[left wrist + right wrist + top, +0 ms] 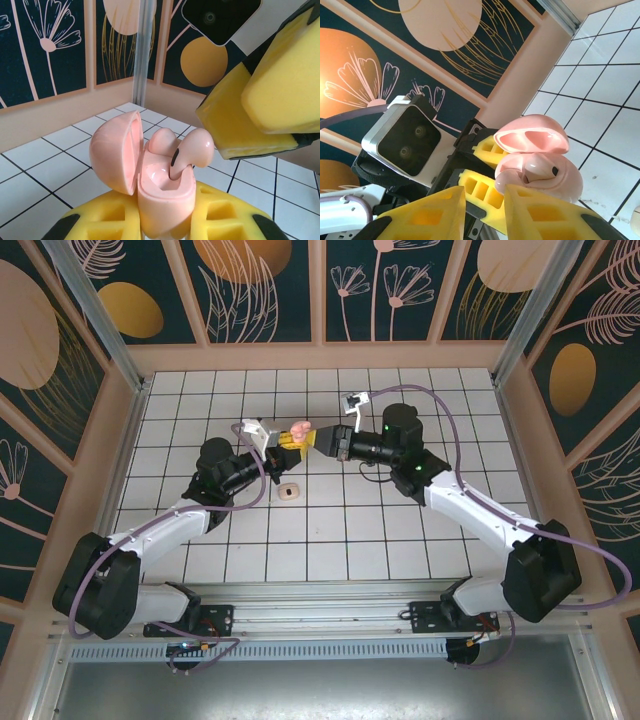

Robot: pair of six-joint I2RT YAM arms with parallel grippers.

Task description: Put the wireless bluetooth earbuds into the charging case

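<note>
My left gripper (165, 220) is shut on the pink charging case (162, 200), holding it upright above the tiles with its lid (115, 150) swung open to the left. One earbud (162, 137) sits at the back of the case. A second earbud (195, 147) stands tilted with its stem in the near slot and its head sticking out. My right gripper (485, 192) hovers just beside the case (547, 175), its yellow fingers (280, 95) narrowly apart with nothing between them. From above, the two grippers (283, 437) (318, 440) meet at the case (298, 429).
A small pale beige piece with a dark spot (289, 490) lies on the white tiled floor (400, 530) just in front of the grippers. Patterned walls (320, 290) and pale frame rails enclose the table.
</note>
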